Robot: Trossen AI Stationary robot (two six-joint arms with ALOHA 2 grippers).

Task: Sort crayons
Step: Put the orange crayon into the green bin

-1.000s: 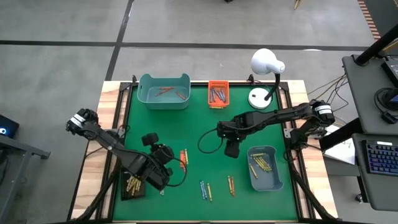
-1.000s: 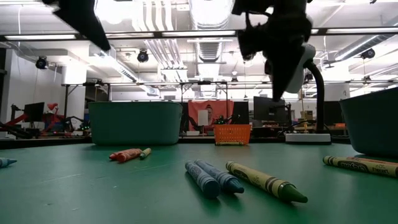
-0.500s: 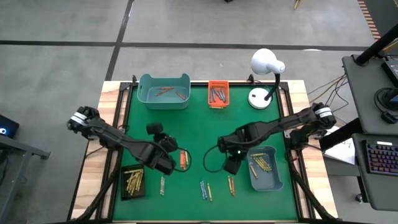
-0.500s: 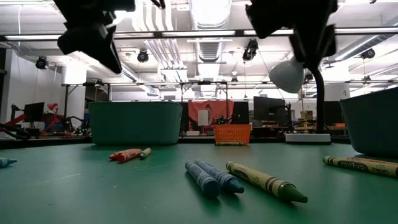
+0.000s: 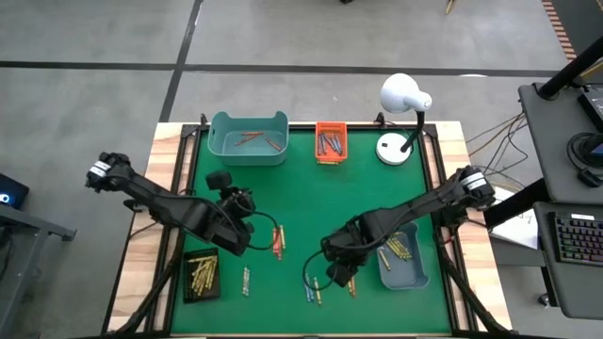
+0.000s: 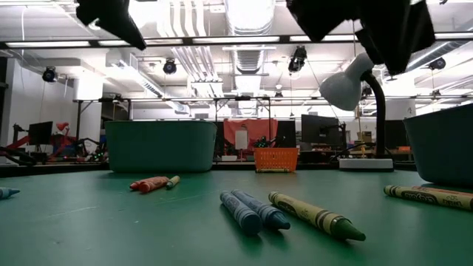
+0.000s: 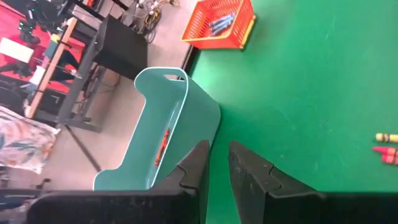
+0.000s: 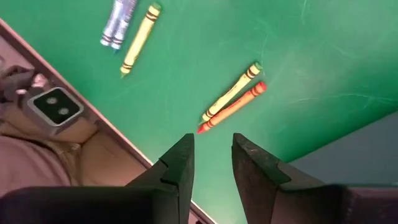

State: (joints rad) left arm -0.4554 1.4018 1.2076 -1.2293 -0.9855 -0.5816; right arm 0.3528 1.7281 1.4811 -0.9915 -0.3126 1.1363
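Crayons [image 5: 311,287] lie loose on mat w/ bins at edges for sorting; right gripper [image 8: 210,163] hovers over an orange/green pair, jaws apart, empty; left gripper [image 7: 217,169] nearly closed, holding nothing

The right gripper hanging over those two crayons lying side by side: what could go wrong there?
The right gripper hovers over a red crayon and a green-yellow crayon lying tight together. Its fingers might catch both, or nudge one away. They also lie near the table's edge, so a knocked crayon could perhaps roll off.
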